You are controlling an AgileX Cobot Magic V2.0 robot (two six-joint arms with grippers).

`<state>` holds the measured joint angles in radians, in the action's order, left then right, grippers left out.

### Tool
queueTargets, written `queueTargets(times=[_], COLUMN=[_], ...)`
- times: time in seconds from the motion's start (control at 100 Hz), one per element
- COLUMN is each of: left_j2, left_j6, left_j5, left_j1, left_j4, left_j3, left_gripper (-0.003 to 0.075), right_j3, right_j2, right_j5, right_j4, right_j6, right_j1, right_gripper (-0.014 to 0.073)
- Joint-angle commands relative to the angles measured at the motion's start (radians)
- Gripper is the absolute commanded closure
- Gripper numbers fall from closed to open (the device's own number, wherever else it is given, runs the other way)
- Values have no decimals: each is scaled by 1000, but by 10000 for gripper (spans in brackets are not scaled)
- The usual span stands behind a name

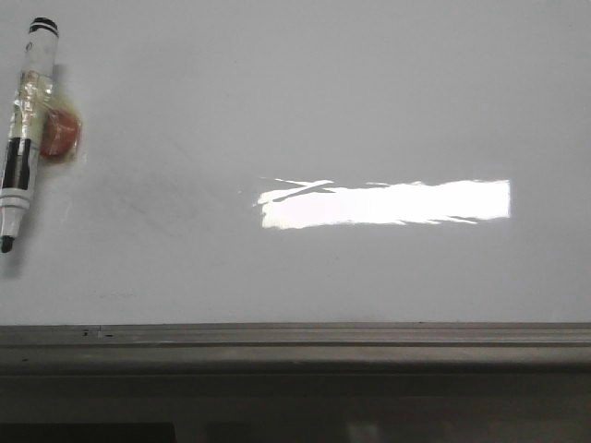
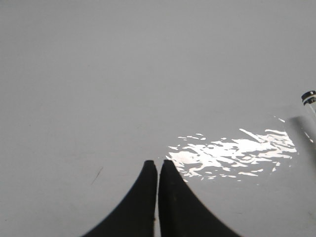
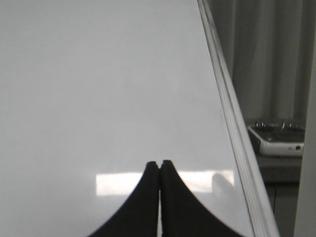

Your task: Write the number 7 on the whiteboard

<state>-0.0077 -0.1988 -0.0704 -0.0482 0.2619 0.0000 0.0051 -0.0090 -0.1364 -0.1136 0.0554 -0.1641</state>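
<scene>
The whiteboard [image 1: 369, 101] fills the front view, glossy white-grey with a bright glare patch. No number 7 shows on it, only faint grey smudges. A black-and-white marker [image 1: 23, 129] lies at the far left, tip toward the near edge, taped to an orange-red round piece [image 1: 61, 135]. Its cap end [image 2: 309, 97] peeks in at the edge of the left wrist view. My left gripper [image 2: 158, 162] is shut over bare board with nothing between its fingers. My right gripper [image 3: 159, 162] is also shut and empty, over the board near its rail. Neither arm shows in the front view.
A grey metal rail [image 1: 295, 337] runs along the board's near edge. Another rail [image 3: 232, 118] borders the board in the right wrist view. Beyond it a white device with knobs [image 3: 276, 138] sits on a grey surface.
</scene>
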Motion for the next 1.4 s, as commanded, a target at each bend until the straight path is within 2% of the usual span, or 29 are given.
queueTargets(times=[0.0, 0.09, 0.28, 0.48, 0.58, 0.65, 0.72, 0.73, 0.84, 0.97, 1.15, 1.27, 1.39], left_j2=[-24, 0, 89, 167, 193, 213, 231, 233, 262, 306, 381, 428, 478], left_j6=[-17, -27, -27, -27, -27, -27, -27, -27, -27, -27, -27, -27, -34], left_j5=[-47, 17, 175, 170, 189, 208, 202, 195, 125, 87, -27, -96, -119], left_j1=[-9, -9, -9, -9, -11, -11, -11, -11, -11, -14, -48, -141, -294], left_j4=[-44, -45, -45, -73, -100, -128, -167, -174, -202, -206, -97, -63, -88], left_j3=[-4, -61, -232, -300, -298, -298, -298, -298, -286, -277, -277, -277, -277], left_gripper=[738, 738, 738, 738, 732, 670, 543, 500, 359, 350, 348, 348, 348], right_j3=[-52, -117, -217, -276, -281, -281, -281, -281, -281, -281, -281, -277, -277], right_j2=[-19, -17, 6, 98, 121, 125, 125, 125, 125, 125, 125, 125, 125], right_j5=[68, 218, 383, 543, 545, 530, 506, 501, 496, 501, 510, 508, 510], right_j4=[-1, -1, 6, 21, 47, 47, 47, 47, 47, 47, 47, 47, 47], right_j6=[8, 8, 8, 8, 8, 8, 8, 8, 8, 8, 8, 8, 8], right_j1=[1, 1, 1, 1, 1, 1, 1, 1, 1, 1, 1, 1, 1], right_gripper=[668, 668, 667, 667, 668, 668, 668, 668, 668, 668, 668, 668, 668])
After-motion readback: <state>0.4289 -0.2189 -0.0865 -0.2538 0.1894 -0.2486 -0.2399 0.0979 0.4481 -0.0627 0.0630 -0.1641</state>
